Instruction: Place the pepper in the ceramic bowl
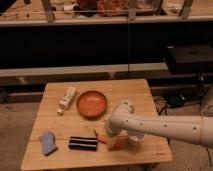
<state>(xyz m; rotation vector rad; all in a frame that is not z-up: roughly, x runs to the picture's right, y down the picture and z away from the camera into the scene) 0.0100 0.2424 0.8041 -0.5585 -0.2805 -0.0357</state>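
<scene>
The pepper (100, 136), small and orange with a dark stem end, lies on the wooden table (142, 100) near its front edge. The ceramic bowl (91, 103), wide, shallow and orange-brown, sits empty at the table's middle, behind the pepper. My white arm reaches in from the right. My gripper (114, 142) points down at the table just right of the pepper and stands open, with nothing held that I can see. The pepper's right end is close against the gripper.
A black striped block (83, 143) lies left of the pepper. A blue object (48, 142) sits at the front left. A white bottle (67, 99) lies left of the bowl. A white cup (136, 138) stands partly hidden behind my wrist. Dark shelving runs behind the table.
</scene>
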